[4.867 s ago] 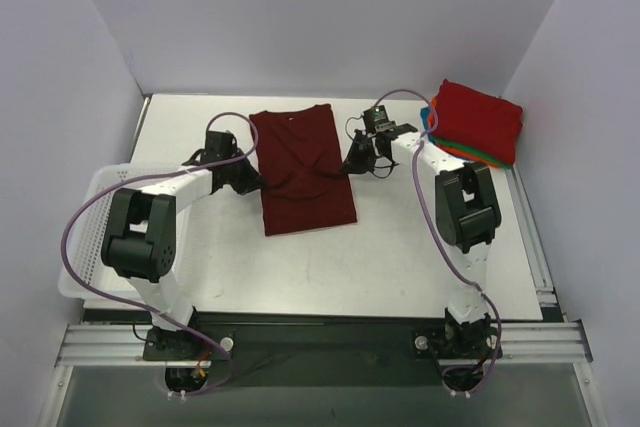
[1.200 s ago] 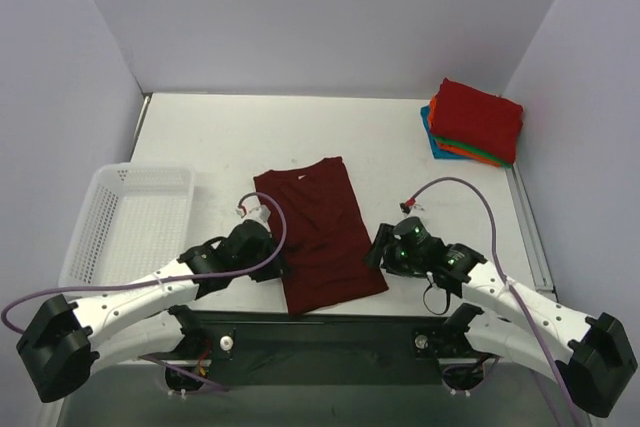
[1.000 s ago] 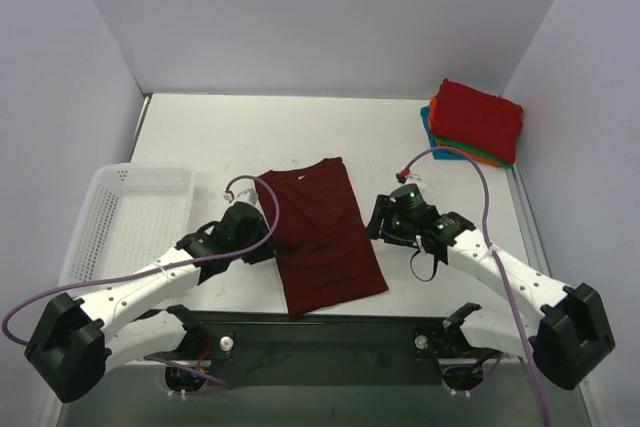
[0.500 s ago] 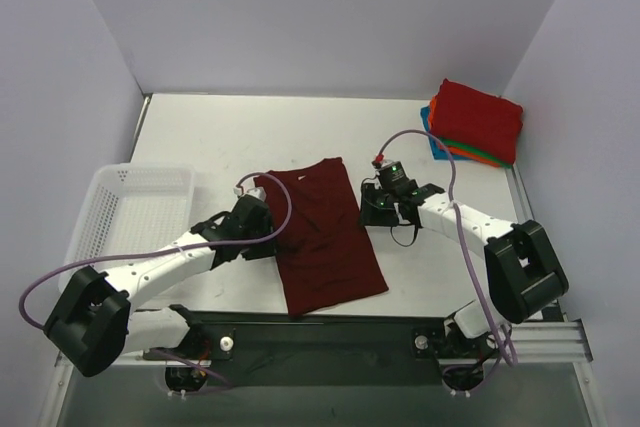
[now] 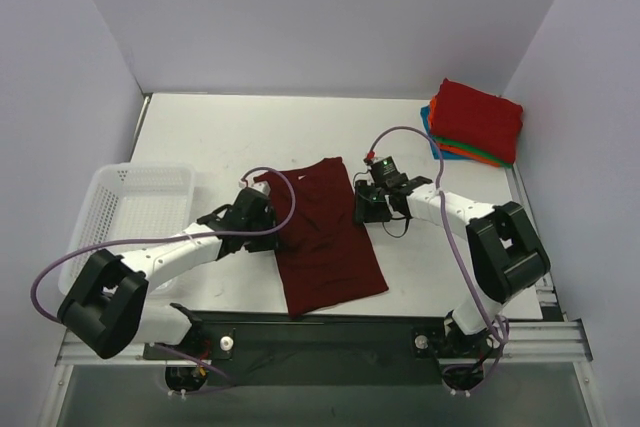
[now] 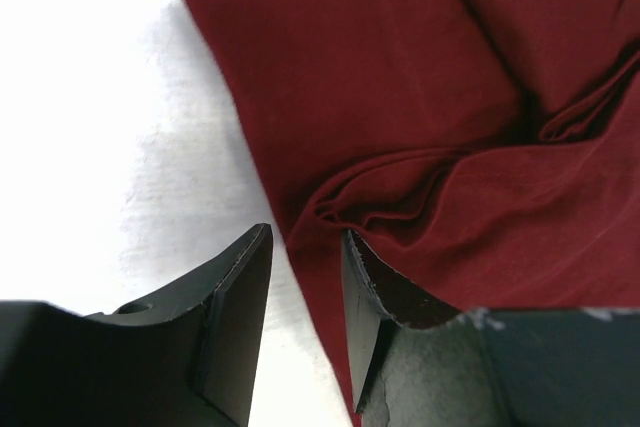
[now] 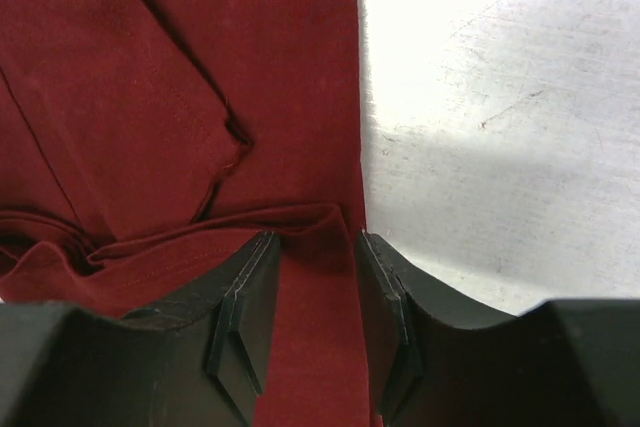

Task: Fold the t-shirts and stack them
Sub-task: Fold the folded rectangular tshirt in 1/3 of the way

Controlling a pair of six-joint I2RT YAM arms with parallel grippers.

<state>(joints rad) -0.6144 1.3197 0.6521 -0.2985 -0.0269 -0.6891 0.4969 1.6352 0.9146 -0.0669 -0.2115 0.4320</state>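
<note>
Maroon cloth, thin and limp, made up the t-shirt (image 5: 325, 237), which lay flat as a long folded strip near the middle of the table's (image 5: 220, 137) front edge. I judged it light and floppy. It would sag and slide on the smooth white top unless I lifted it by both long edges at once, so the doubled side edges were the places to pinch.

My left gripper (image 6: 300, 277) stood astride the shirt's left edge with its jaws apart, nothing clamped, and bare table showed in the gap. My right gripper (image 7: 312, 277) sat over the right edge with a rumpled ridge of cloth between its jaws. It was not yet pinching that ridge.

At the table's far right corner the folded shirts (image 5: 475, 122) sat stacked, a soft, square pile with a bright red one on top.
</note>
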